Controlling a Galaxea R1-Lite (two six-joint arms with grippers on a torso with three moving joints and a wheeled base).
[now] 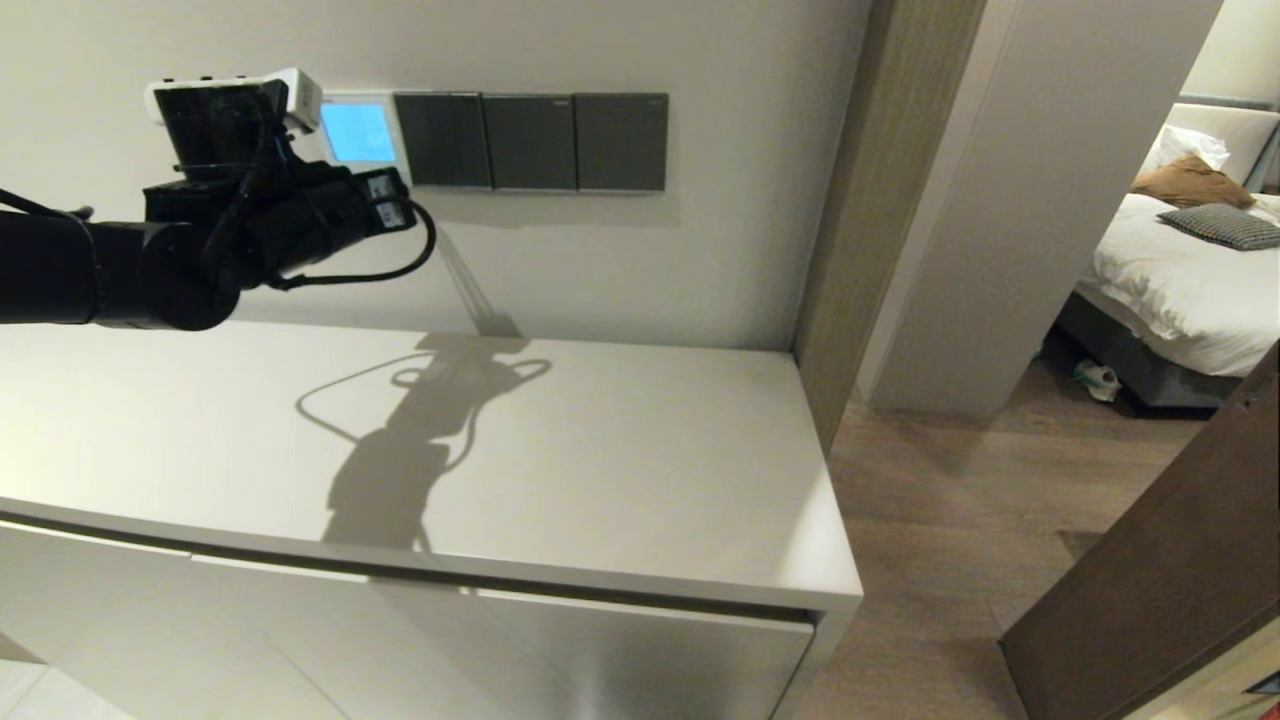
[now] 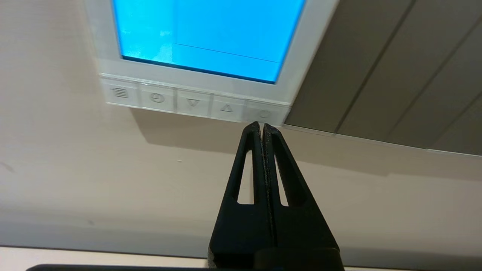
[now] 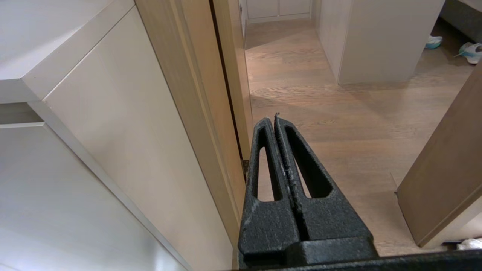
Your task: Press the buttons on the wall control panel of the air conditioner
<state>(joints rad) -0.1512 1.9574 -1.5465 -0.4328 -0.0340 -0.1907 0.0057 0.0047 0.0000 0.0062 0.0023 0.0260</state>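
Blue light glows from the screen of the air conditioner's wall control panel [image 1: 357,133], mounted on the wall above the cabinet [image 1: 640,480], just left of three dark switch plates [image 1: 530,141]. I have the left gripper [image 2: 261,126] raised to it, fingers pressed together into one point, tip just beneath the buttons [image 2: 192,102], under the last one nearest the switch plates. Whether it touches, I cannot tell. I judge this the approach to a press; next I need a small push up and forward, squarely onto that button. My right gripper [image 3: 274,119] hangs parked beside the cabinet, clenched on nothing.
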